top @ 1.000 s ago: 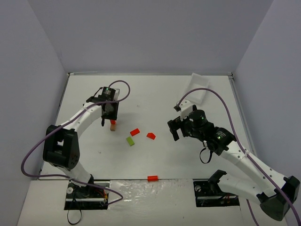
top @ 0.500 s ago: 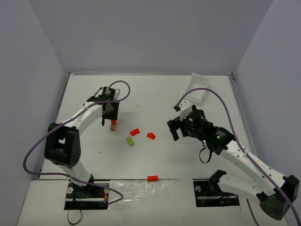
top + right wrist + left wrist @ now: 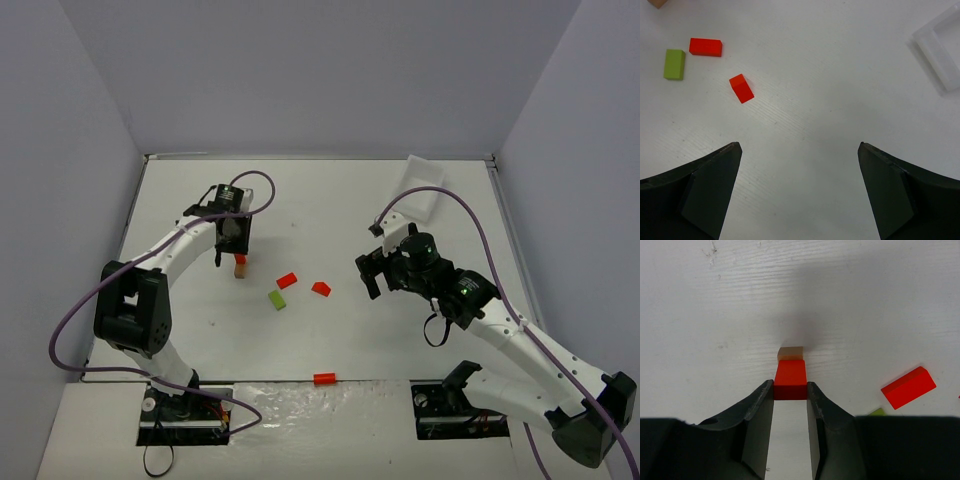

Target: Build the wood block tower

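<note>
The wood block tower stands as a tan block [image 3: 240, 269] [image 3: 790, 353] with a red block [image 3: 240, 259] [image 3: 790, 376] directly over it; I cannot tell whether they touch. My left gripper [image 3: 238, 250] [image 3: 790, 391] is shut on that red block, one fingertip pressed to each side. My right gripper [image 3: 372, 272] [image 3: 800, 146] hangs wide open over bare table right of the loose blocks, holding nothing.
Loose on the table lie a red block [image 3: 287, 281] [image 3: 705, 47], a second red block [image 3: 321, 288] [image 3: 741, 88] and a lime green block [image 3: 277, 300] [image 3: 674, 64]. A third red block [image 3: 324, 379] sits by the near edge. A white tray [image 3: 423, 185] [image 3: 940, 45] stands at the back right.
</note>
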Motion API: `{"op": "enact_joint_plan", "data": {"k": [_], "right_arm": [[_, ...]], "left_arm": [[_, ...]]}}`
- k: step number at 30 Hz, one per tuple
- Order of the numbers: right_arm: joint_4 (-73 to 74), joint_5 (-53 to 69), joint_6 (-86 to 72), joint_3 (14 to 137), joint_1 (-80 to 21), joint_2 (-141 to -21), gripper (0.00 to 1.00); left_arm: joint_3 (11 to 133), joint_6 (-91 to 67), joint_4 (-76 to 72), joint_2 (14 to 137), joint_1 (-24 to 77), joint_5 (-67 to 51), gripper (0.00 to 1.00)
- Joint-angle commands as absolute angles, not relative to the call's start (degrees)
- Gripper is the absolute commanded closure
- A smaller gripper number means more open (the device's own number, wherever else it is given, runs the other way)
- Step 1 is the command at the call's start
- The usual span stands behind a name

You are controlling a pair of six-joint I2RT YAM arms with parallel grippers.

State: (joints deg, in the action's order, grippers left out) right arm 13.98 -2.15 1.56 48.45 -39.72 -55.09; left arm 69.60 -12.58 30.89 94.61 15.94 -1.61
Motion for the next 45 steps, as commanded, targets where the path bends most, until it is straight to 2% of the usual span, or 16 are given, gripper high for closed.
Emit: {"op": "enact_joint_plan", "data": {"k": [1, 45], "right_arm": [[11.2, -2.0, 1.4, 51.0, -39.4, -55.6, 0.0], [11.2, -1.1, 1.2, 50.9, -39.4, -55.8, 0.0]], "left_arm": [[71.1, -12.7, 28.7, 93.7, 15.1, -1.9, 1.0], [73.3, -13.1, 31.9, 93.6, 15.0, -1.4, 0.99]]}}
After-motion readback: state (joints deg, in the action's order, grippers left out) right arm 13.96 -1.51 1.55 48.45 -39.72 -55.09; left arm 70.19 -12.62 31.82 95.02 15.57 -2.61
